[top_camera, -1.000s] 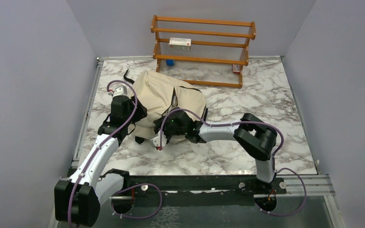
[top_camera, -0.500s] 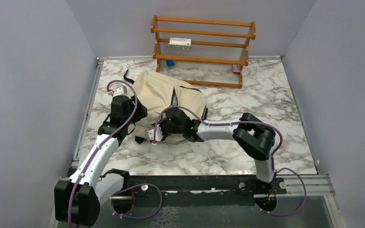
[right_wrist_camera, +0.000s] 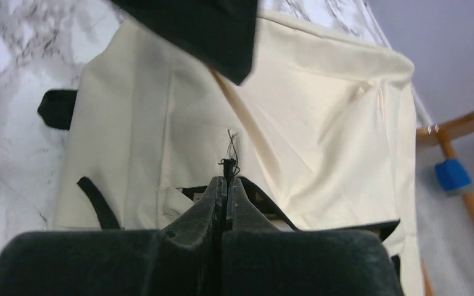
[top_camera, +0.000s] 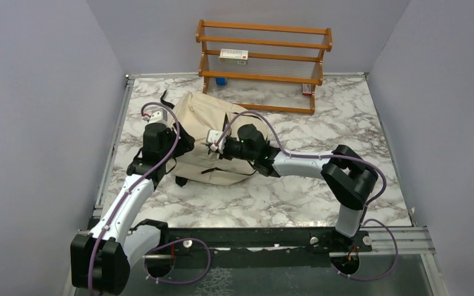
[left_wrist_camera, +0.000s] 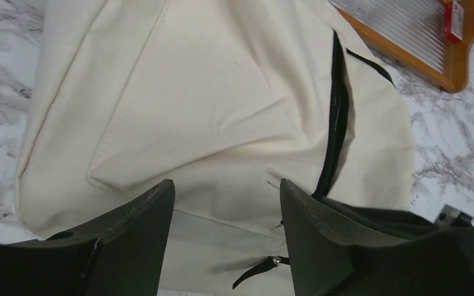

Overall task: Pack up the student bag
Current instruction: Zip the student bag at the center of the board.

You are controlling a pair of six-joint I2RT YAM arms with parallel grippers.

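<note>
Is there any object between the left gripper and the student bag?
Nothing visible stands between them. The left gripper is open right above the student bag, and only cream fabric and a black zipper pull show between its fingers. The right gripper, shut on a black thread, is not in between.

The left arm (top_camera: 126, 200) and right arm (top_camera: 299, 164) share one build: smooth white shells set between blocky black joint housings, with a bulky black block at each elbow. A purple cable (top_camera: 174, 132) runs along each arm in loose loops, arching high over the wrist at the end farthest from the rail (top_camera: 253, 237). More purple loops trail on the near side of the rail by the bases. The left wrist carries a small white-and-red connector (top_camera: 154, 115). The left gripper (left_wrist_camera: 225, 185) has matte black wedge fingers (left_wrist_camera: 129, 240), one with a small round hole. The right gripper (right_wrist_camera: 224, 182) is equally dark, tapering to narrow tips.
</note>
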